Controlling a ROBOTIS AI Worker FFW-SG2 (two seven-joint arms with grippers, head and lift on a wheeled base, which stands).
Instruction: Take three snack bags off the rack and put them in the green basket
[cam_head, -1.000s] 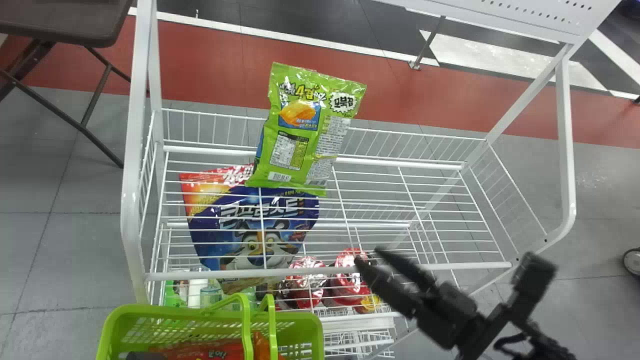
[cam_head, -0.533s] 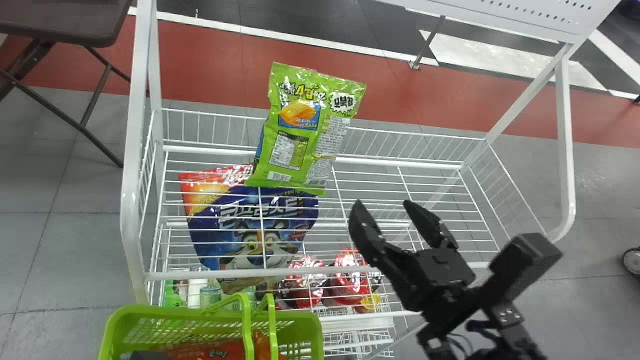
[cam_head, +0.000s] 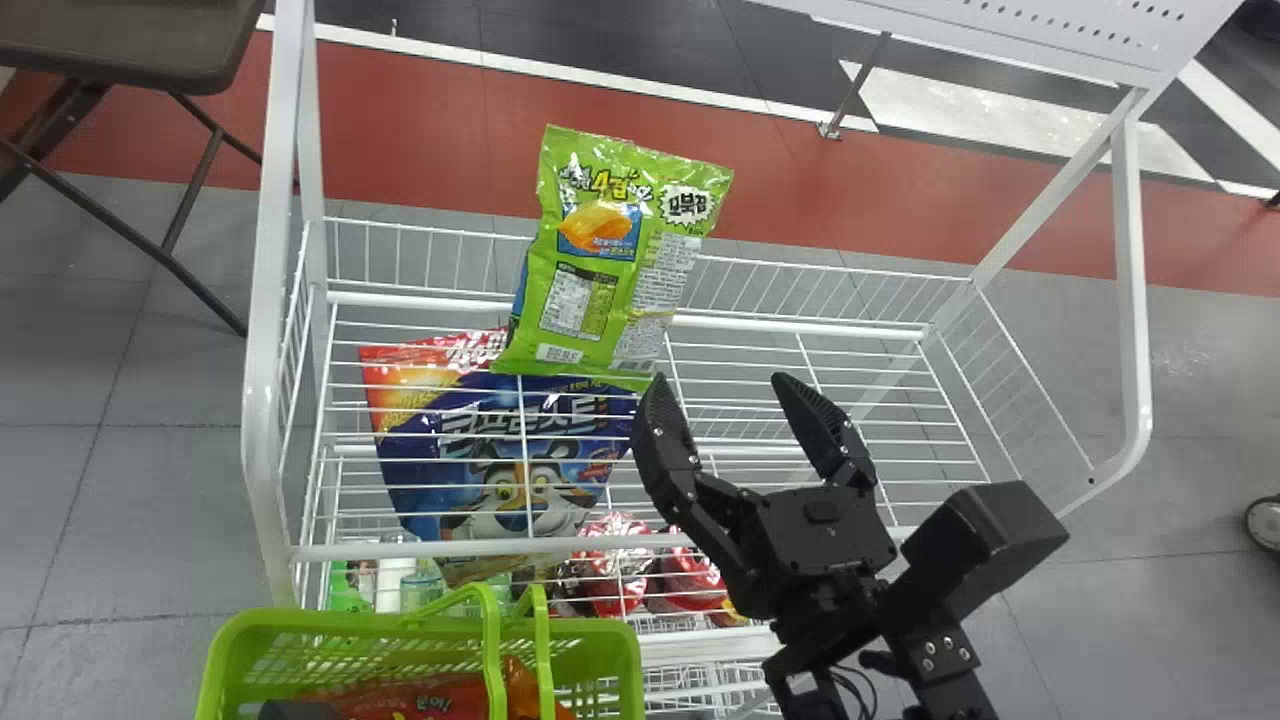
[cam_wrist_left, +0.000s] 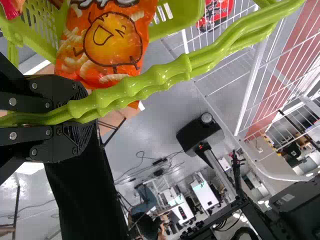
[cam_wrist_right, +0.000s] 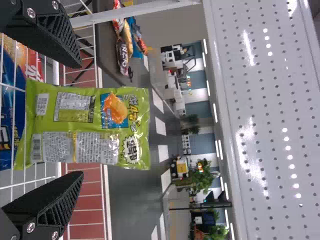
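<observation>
Holding our empty right fingers (cam_head: 722, 385) wide open near a snack bag (cam_head: 610, 270).
Glossy green, it stands upright; our left fingers (cam_wrist_left: 85, 117) clamp the basket (cam_head: 330, 625) handles (cam_wrist_left: 155, 77).

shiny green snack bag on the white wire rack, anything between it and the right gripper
Nothing visible stands in the way: the right wrist view shows the green bag ahead of the black right gripper, its fingers open.

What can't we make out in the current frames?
Green basket: lower part cut off by head view's bottom edge.
Green bag: far face turned away, head and right wrist views.
Orange bag: part cut off by left wrist view's edge.
Red packs: partly behind rack and right hand, head view.
</observation>
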